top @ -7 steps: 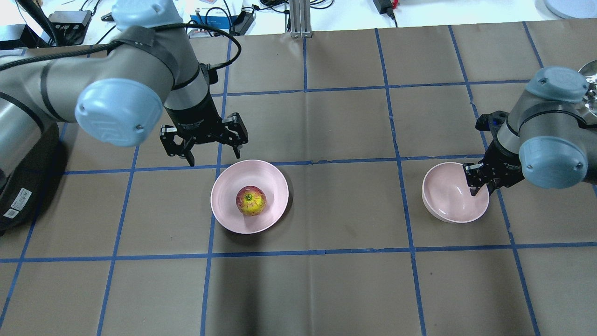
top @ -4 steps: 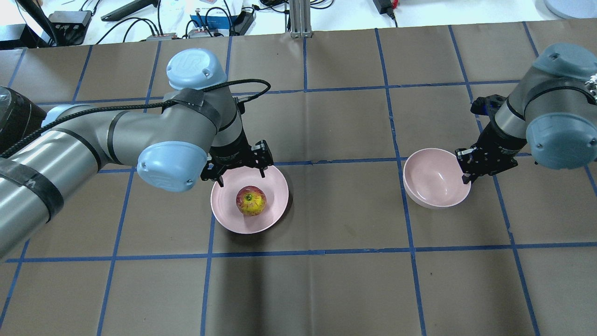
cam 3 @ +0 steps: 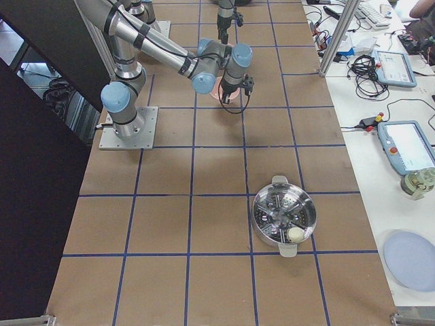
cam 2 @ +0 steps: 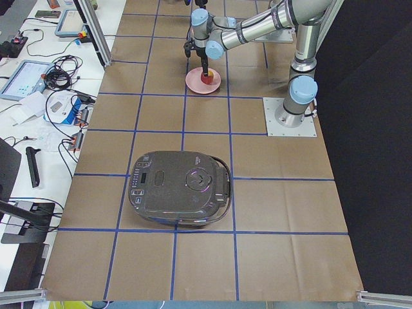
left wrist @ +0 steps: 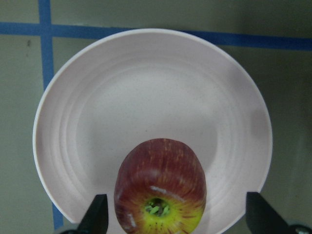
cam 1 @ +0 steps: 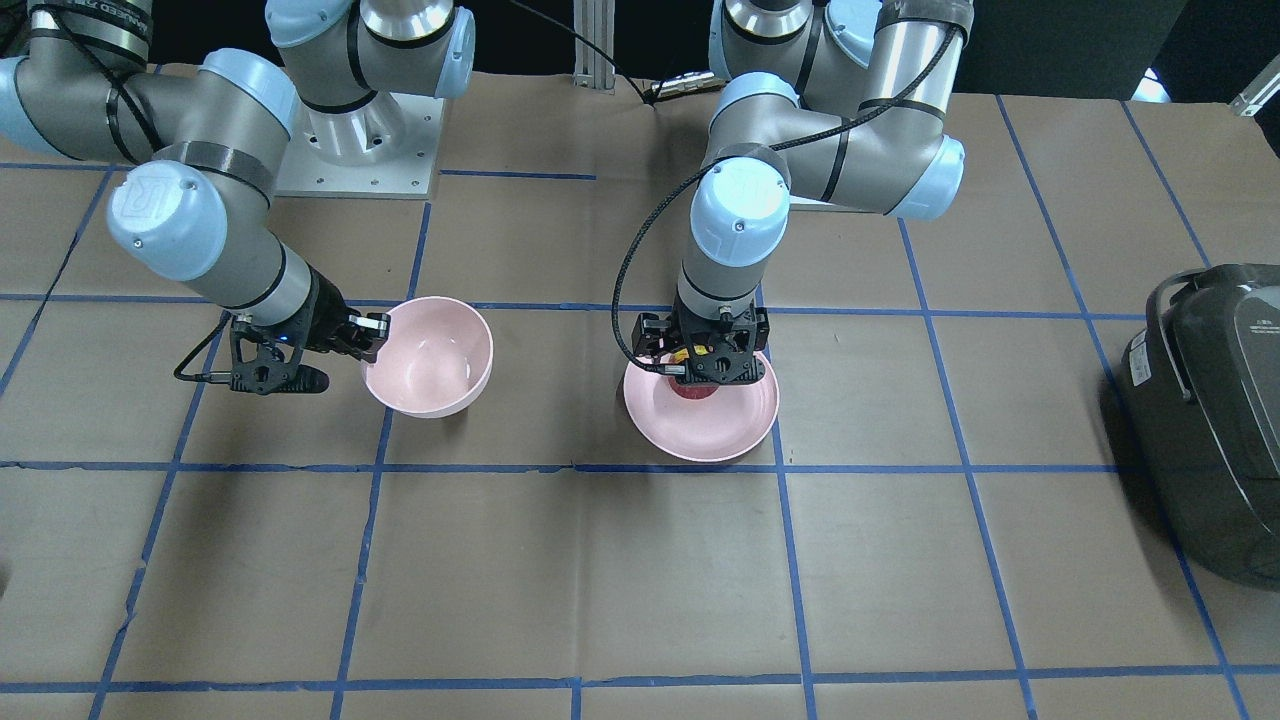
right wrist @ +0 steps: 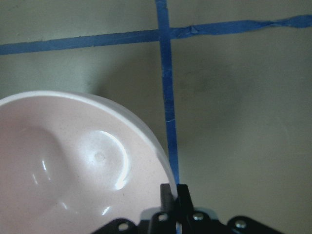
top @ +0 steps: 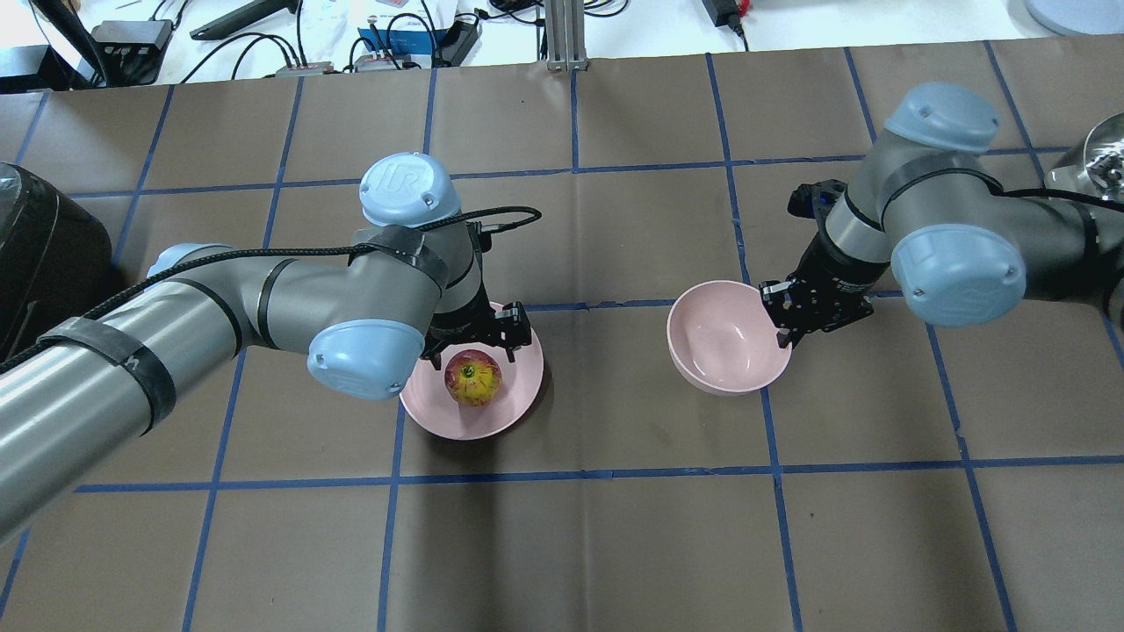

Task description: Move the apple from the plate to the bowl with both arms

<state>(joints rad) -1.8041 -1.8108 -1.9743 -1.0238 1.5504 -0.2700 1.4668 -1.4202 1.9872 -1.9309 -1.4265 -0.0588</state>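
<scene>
The red apple (top: 472, 377) with a yellow-green top sits on the flat pink plate (top: 518, 399). My left gripper (top: 474, 349) is open and low over the plate. In the left wrist view its fingertips (left wrist: 95, 217) stand either side of the apple (left wrist: 160, 187), apart from it. The front view shows the gripper (cam 1: 708, 368) covering most of the apple (cam 1: 695, 391). My right gripper (top: 781, 335) is shut on the near right rim of the deep pink bowl (top: 716, 338), which is empty and to the right of the plate. The right wrist view shows the pinched rim (right wrist: 165, 187).
A black rice cooker (top: 35, 254) stands at the table's left end. A steel steamer pot (cam 3: 284, 216) stands at the right end. Brown paper with blue tape lines (top: 571, 478) covers the table. Cables and boxes (top: 413, 39) lie beyond the far edge.
My left gripper has come down and forward from behind the plate and now straddles the apple. My right gripper has carried the bowl leftward toward the plate.
</scene>
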